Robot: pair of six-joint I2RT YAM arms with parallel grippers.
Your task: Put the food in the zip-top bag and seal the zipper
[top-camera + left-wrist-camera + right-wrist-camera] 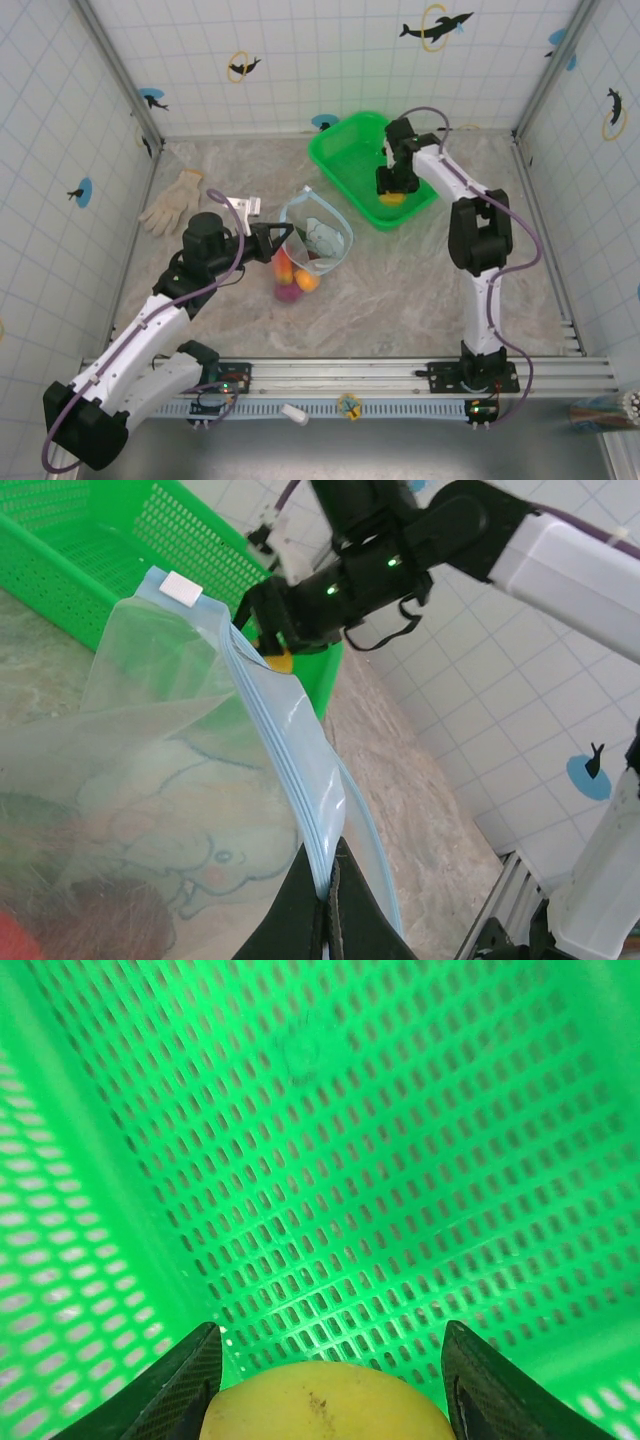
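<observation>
Where the bag lay: the clear, blue-tinted, floppy plastic zip-top bag (318,240) sat mid-way across the mottled grey tabletop (420,290), its mouth lifted and gaping, near the basket but apart from it.
Zipper: the thin light-blue zipper strip (285,745) ran along the mouth edge, unsealed; its lower end vanished between the left fingers.
Left gripper (283,238) (325,900): its fingers were pressed together on the bag's rim at the zipper.
Food in the bag: red, orange and purple toy pieces (292,278) bunched at the low end; through the plastic they were blurred but could be told apart.
Right gripper (392,190) (330,1360): it was down inside the green mesh plastic basket (345,150) (350,1160), fingers set against both flanks of a round yellow toy fruit (325,1405), whose underside was cut off by the frame edge.
Glove: the white fabric glove (172,203) lay at the far left, well apart.
</observation>
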